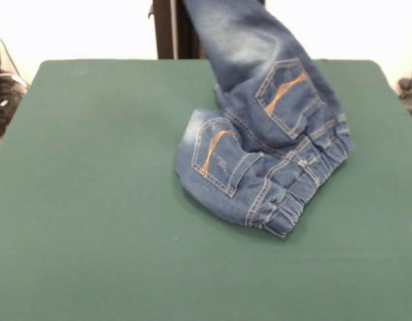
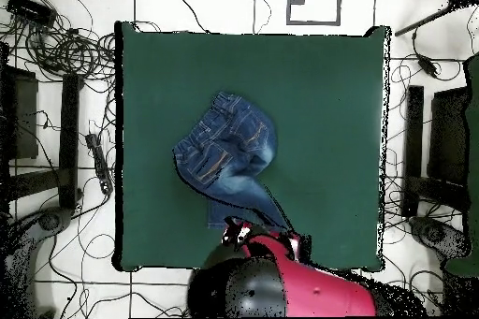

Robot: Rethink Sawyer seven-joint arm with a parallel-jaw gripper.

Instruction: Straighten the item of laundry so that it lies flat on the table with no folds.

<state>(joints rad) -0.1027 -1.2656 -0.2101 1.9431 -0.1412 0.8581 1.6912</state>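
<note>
The dark blue jeans (image 1: pixel 266 134) are partly lifted. One leg rises steeply and leaves the front view at the top edge. The elastic waistband (image 1: pixel 306 184) and seat, with two orange-stitched back pockets (image 1: pixel 216 152), rest bunched on the green table (image 1: pixel 92 200). In the overhead view the jeans (image 2: pixel 229 152) lie left of the table's (image 2: pixel 327 100) centre. One leg runs down to the red and black arm (image 2: pixel 281 278), which covers the gripper. The raised leg hangs taut from that hidden hold.
The robot's dark pedestal (image 1: pixel 172 30) stands behind the table's far edge. Cables (image 2: pixel 56 44) and dark stands (image 2: pixel 426 147) lie on the floor around the table.
</note>
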